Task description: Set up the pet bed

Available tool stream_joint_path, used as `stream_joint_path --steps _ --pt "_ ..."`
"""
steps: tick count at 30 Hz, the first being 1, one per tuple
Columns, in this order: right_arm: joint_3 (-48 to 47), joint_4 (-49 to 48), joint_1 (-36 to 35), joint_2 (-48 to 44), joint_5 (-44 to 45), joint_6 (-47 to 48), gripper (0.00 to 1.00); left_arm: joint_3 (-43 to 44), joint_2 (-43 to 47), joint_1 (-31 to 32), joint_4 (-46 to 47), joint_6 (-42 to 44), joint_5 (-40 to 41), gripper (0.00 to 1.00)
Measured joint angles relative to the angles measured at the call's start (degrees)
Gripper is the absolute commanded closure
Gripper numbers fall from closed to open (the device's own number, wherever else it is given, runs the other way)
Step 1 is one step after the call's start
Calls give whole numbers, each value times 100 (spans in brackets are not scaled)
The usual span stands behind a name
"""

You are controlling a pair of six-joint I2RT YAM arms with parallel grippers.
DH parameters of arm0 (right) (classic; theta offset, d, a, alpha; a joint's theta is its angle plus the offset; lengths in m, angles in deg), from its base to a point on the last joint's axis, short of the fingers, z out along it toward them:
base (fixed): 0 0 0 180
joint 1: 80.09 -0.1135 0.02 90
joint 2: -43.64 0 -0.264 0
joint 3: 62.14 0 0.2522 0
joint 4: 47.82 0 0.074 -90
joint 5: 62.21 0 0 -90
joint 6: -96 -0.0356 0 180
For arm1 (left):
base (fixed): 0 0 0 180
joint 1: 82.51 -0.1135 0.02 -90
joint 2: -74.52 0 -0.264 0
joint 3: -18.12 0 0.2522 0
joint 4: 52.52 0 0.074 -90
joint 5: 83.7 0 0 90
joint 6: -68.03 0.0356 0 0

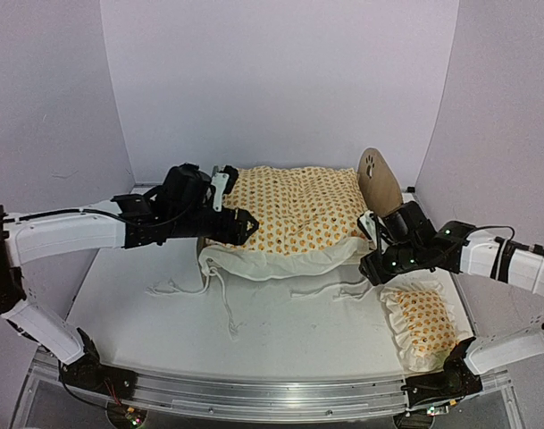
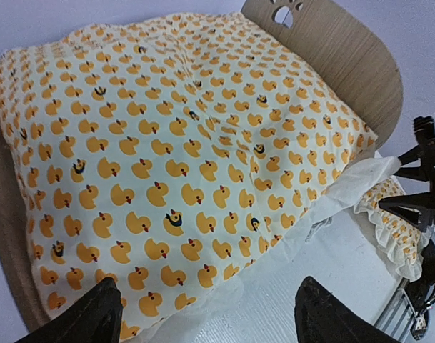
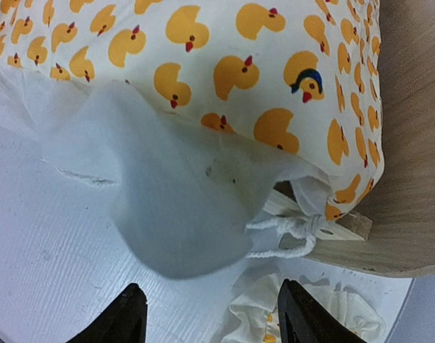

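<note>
The pet bed [image 1: 379, 179] is seen just ahead of both sets of jaws, between the two grippers. It is covered by a quilt [image 1: 294, 210] with little orange ducks, so only its wooden ends can be seen.

The left gripper [image 2: 210, 318] is held wide open, and nothing is held in it. The near edge of the quilt is seen just ahead of its fingers [image 2: 96, 314].

The right gripper [image 3: 213, 293] is opened too, and nothing is gripped by it. The white underside of the quilt is seen hanging just ahead of its jaws. A knotted white string [image 3: 288, 232] and the wood of the bed are seen ahead and to the right of them.

A small ruffled pillow [image 1: 423, 322] is laid on the table [image 1: 164, 313], near the right jaws, on the side away from the bed.
</note>
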Motion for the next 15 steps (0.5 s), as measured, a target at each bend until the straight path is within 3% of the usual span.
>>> stream_joint_path --steps 6,11,15 --pt "269 -1252 -2 87 50 46 71 170 -986 -221 68 -188 -142 34" --pt "271 -1908 -2 315 184 63 98 175 -1327 -446 72 -177 48 38" --pt "212 -1738 -2 352 376 72 100 186 -1480 -531 116 -151 278 43"
